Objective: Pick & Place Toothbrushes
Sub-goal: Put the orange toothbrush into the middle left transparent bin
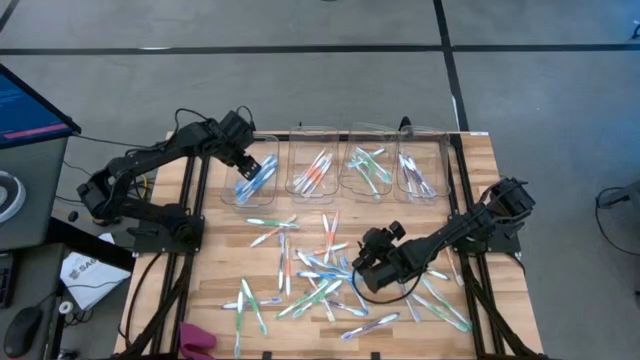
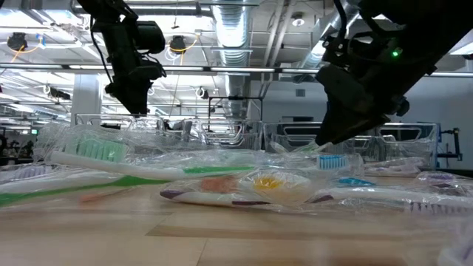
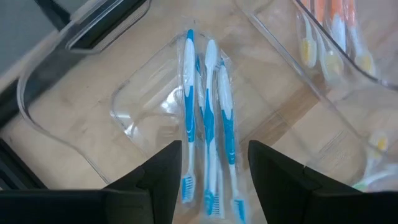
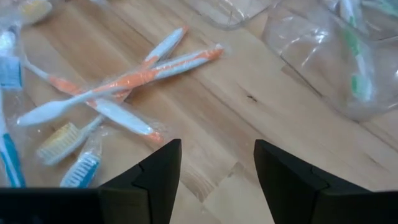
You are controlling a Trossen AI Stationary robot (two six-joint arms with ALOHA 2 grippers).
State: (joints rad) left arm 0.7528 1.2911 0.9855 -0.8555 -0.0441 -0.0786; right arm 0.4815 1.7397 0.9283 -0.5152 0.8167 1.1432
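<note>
Wooden counter (image 1: pixel 470 180) strewn with wrapped toothbrushes (image 1: pixel 320 280); four clear bins (image 1: pixel 300 135) lined at far edge, partly filled by colour. Left tool (image 3: pixel 211 171) held over blue-brush bin, fingers apart, nothing gripped. Right tool (image 4: pixel 217 168) hung low over pile centre, fingers apart, empty. Risk judged: crinkly overlapping wrappers may be pinched together, two brushes lifted, wrong colour binned.

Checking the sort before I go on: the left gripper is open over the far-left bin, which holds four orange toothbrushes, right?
Not quite. The left gripper is open over the far-left bin, but the four toothbrushes in it are blue, not orange, as the left wrist view shows. The orange ones lie in the next bin.
</note>
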